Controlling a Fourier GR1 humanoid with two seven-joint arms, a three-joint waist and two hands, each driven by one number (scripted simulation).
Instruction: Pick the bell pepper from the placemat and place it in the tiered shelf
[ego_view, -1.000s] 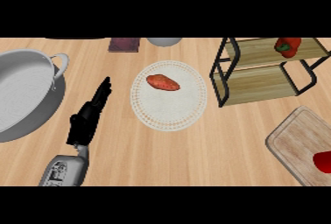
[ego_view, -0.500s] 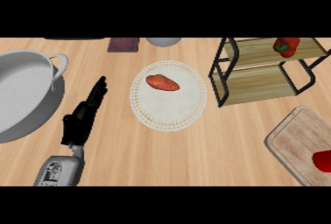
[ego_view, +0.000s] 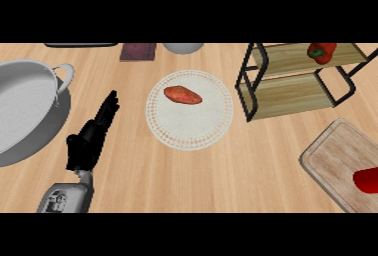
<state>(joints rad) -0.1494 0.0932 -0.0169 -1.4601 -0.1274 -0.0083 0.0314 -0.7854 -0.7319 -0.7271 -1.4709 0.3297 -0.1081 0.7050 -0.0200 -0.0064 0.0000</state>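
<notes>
Left hand (ego_view: 90, 137) slightly lower-left, nearer the pot (ego_view: 26, 107).

Bell pepper (ego_view: 322, 51): red w/ green stem, sitting on top tier of the tiered shelf (ego_view: 295, 95), toward its right side. Appears upright or slightly tilted; exact lean can't be told.

Tiered shelf: black frame w/ two light wood boards, upper right of counter, just right of the placemat (ego_view: 190, 110). Lower board bare.

Placemat: round, white, dotted rim, lying flat at counter centre. An orange-red oblong item (ego_view: 182, 95) lies on its upper half, long axis slanting; type can't be told. No contact btw. placemat and shelf frame visible.
</notes>
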